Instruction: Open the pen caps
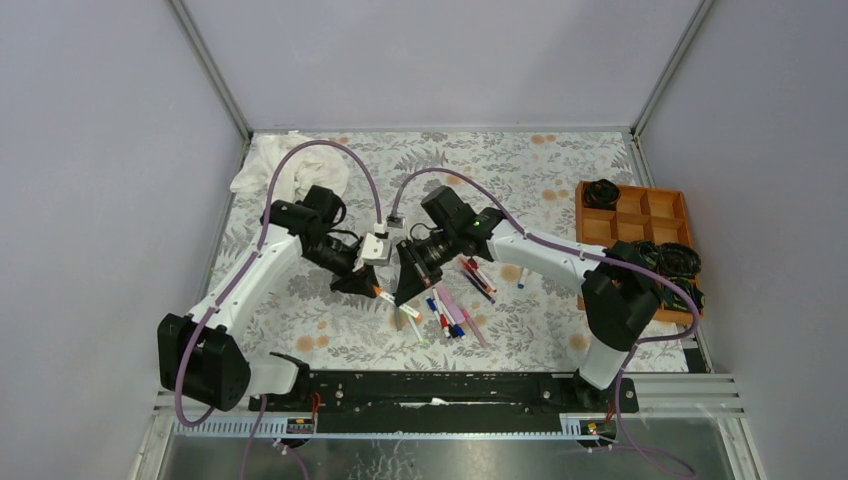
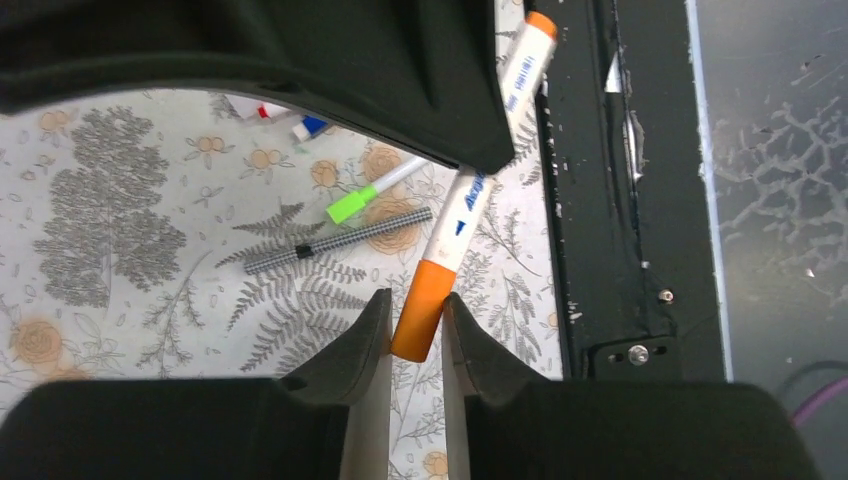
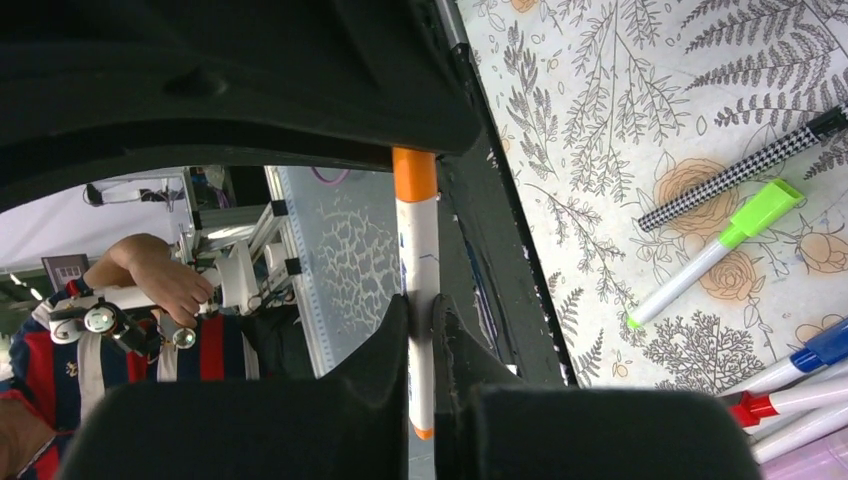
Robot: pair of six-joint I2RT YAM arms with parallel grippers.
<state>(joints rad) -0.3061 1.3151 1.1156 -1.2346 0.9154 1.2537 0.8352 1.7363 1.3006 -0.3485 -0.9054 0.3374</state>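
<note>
A white-barrelled pen [image 2: 470, 205] with orange ends is held in the air between both grippers. My left gripper [image 2: 416, 300] is shut on its orange cap [image 2: 422, 310], which still sits against the barrel. My right gripper [image 3: 420, 305] is shut on the white barrel [image 3: 417, 250]; the orange cap [image 3: 414, 175] runs up into the left gripper's fingers. In the top view the left gripper [image 1: 362, 285] and the right gripper [image 1: 408, 292] meet tip to tip above the mat. Several more capped pens [image 1: 452, 312] lie in a loose pile below and to the right of them.
A green-capped pen [image 2: 350, 207] and a houndstooth-patterned pen [image 2: 340, 243] lie on the floral mat beneath the grippers. A white cloth [image 1: 290, 165] lies at the back left. A wooden compartment tray [image 1: 635, 225] holding black items stands at the right. The black base rail [image 1: 450, 385] runs along the near edge.
</note>
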